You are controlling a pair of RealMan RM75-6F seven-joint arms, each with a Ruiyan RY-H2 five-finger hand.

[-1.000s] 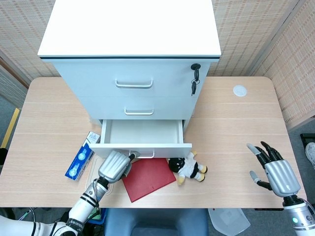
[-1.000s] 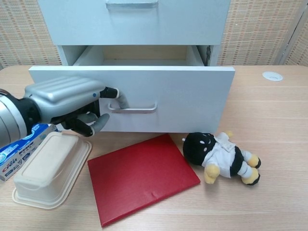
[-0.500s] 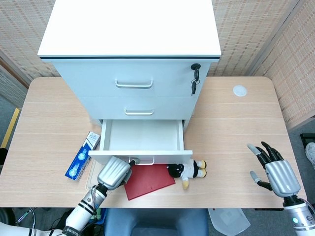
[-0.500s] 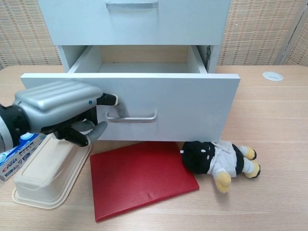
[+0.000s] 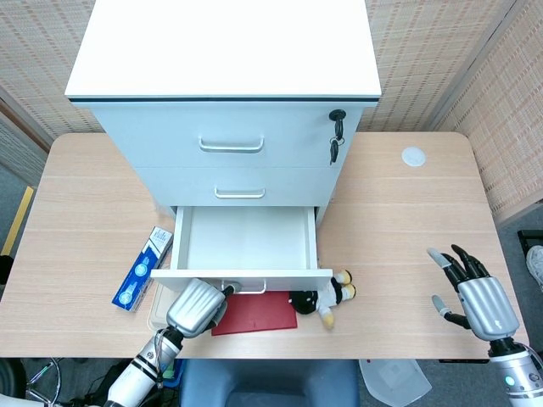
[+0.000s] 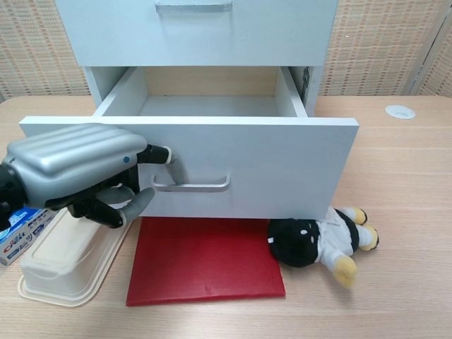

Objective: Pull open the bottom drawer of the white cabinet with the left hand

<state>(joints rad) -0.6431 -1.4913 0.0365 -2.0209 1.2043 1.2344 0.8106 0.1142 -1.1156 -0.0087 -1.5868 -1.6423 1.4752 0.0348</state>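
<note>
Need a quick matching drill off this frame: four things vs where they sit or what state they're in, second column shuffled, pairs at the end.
Things:
1. bottom drawer
2. left hand
3. red folder
4. plush toy

States:
A. lying on its side right of the red folder
B. pulled out, nothing visible inside
C. flat on the table below the drawer front
D. fingers hooked on the drawer handle

Pairs: 1-B, 2-D, 3-C, 4-A

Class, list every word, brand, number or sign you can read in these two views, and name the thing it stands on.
Blue and white box: it carries print, but too small and blurred to read in either view.
White cabinet, red folder, plush toy, cream container: no text shows.
</note>
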